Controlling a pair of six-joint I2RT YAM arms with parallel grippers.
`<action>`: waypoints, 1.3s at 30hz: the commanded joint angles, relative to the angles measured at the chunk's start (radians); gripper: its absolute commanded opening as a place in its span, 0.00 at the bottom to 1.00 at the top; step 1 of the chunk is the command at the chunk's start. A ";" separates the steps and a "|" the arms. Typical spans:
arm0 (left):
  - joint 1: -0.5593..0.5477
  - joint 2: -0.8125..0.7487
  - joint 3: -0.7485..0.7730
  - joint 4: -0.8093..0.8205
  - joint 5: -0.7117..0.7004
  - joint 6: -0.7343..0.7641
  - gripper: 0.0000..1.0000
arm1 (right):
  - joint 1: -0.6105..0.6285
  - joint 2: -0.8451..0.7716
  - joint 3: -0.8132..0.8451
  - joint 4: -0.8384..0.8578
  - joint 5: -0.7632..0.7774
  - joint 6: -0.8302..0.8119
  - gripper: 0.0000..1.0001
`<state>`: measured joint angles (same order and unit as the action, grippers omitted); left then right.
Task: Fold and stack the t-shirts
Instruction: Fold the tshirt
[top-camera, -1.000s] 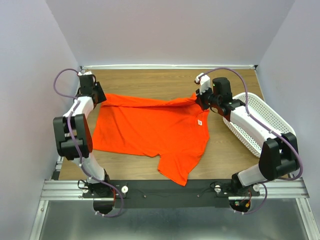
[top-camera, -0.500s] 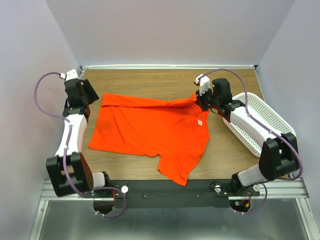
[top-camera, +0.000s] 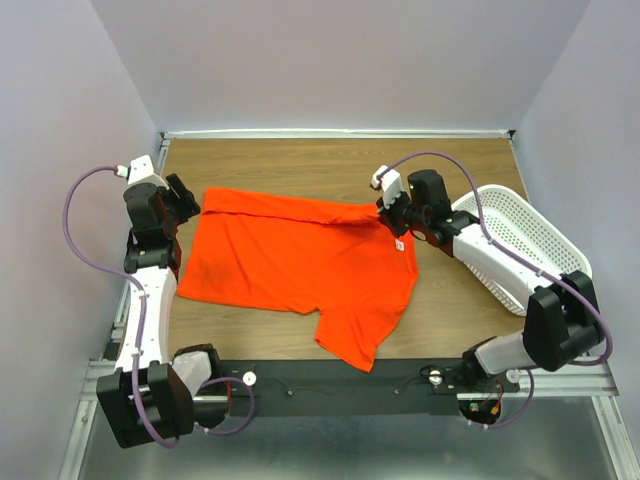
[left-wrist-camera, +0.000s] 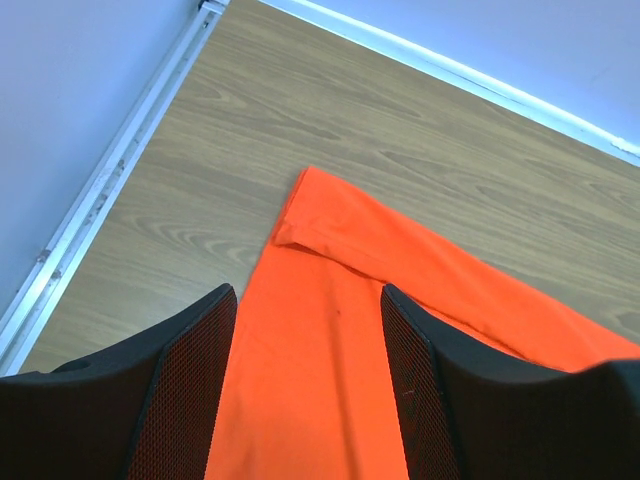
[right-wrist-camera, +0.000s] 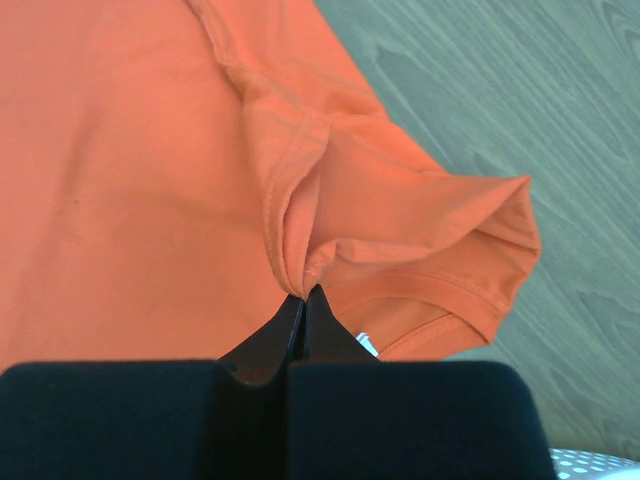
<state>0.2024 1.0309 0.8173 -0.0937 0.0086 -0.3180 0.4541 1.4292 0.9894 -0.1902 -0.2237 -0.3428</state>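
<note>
An orange t-shirt (top-camera: 300, 255) lies spread on the wooden table, one sleeve pointing toward the near edge. My right gripper (top-camera: 390, 215) is shut on a pinch of its cloth by the collar (right-wrist-camera: 300, 270), lifting a fold there; the small white label (right-wrist-camera: 368, 344) peeks out beside the fingers. My left gripper (top-camera: 180, 205) hovers open at the shirt's far left corner, apart from the cloth. In the left wrist view that corner (left-wrist-camera: 310, 215) lies flat ahead of the open gripper (left-wrist-camera: 308, 345), with a narrow folded hem.
A white perforated basket (top-camera: 520, 240) stands at the right edge of the table, under the right arm. Walls close in the table on the left, back and right. Bare wood (top-camera: 300, 165) lies behind the shirt.
The left arm has risen away from the shirt's corner, its jaws opening. The right gripper has drawn its pinch of cloth slightly left.
</note>
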 joint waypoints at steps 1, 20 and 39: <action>-0.008 -0.040 -0.009 0.017 0.039 0.008 0.68 | 0.023 -0.033 -0.026 -0.028 0.053 -0.015 0.01; -0.017 -0.037 -0.010 0.020 0.077 0.008 0.68 | 0.080 -0.081 -0.112 -0.092 0.060 -0.079 0.00; -0.017 -0.035 -0.010 0.023 0.091 0.010 0.68 | 0.181 -0.003 -0.092 -0.104 0.106 -0.091 0.01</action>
<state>0.1940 1.0061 0.8127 -0.0914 0.0776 -0.3180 0.6239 1.4139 0.8871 -0.2832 -0.1432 -0.4206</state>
